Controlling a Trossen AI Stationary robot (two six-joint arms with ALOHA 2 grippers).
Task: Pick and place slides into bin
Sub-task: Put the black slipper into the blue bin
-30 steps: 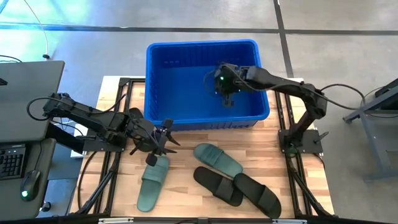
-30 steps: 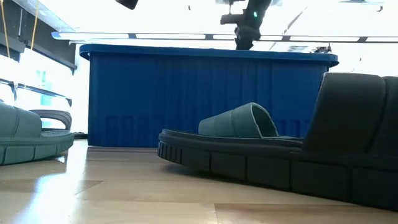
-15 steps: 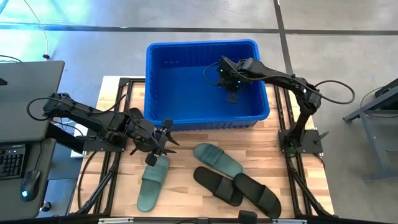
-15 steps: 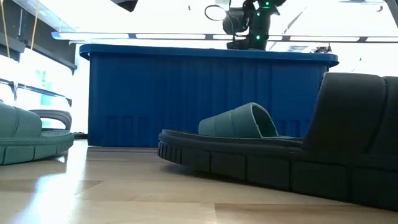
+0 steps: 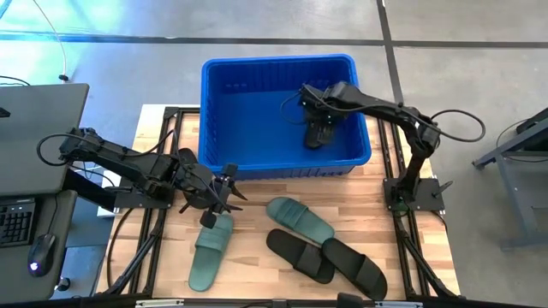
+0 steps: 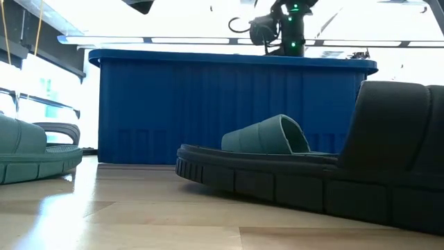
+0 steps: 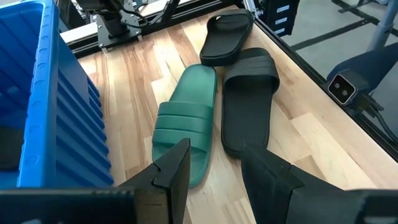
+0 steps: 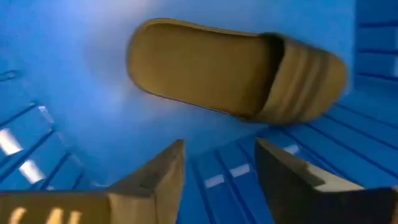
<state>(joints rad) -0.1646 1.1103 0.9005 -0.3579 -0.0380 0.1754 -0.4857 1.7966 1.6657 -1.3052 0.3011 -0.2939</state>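
The blue bin (image 5: pixel 257 111) stands at the table's far side. A black slide (image 5: pixel 318 133) is inside it near the right wall. It shows blurred in the right wrist view (image 8: pixel 239 71), apart from the fingers. My right gripper (image 5: pixel 313 101) hangs open above it, over the bin. My left gripper (image 5: pixel 224 195) hovers open near the bin's near left corner, with nothing between its fingers (image 7: pixel 211 174). On the table lie two green slides (image 5: pixel 210 252) (image 5: pixel 300 218) and two black slides (image 5: pixel 300 254) (image 5: pixel 353 265), soles down.
The bin's slotted wall (image 7: pixel 56 106) stands close beside my left gripper. Black frame rails (image 5: pixel 163 128) run along the table's left and right sides. A desk with a keyboard (image 5: pixel 17 218) stands off the left edge. Bare wood (image 5: pixel 257 287) shows near the front edge.
My right gripper has let go of the black slide, which hung below it over the bin and now lies lower inside the bin. The gripper has moved a little down and to the right.
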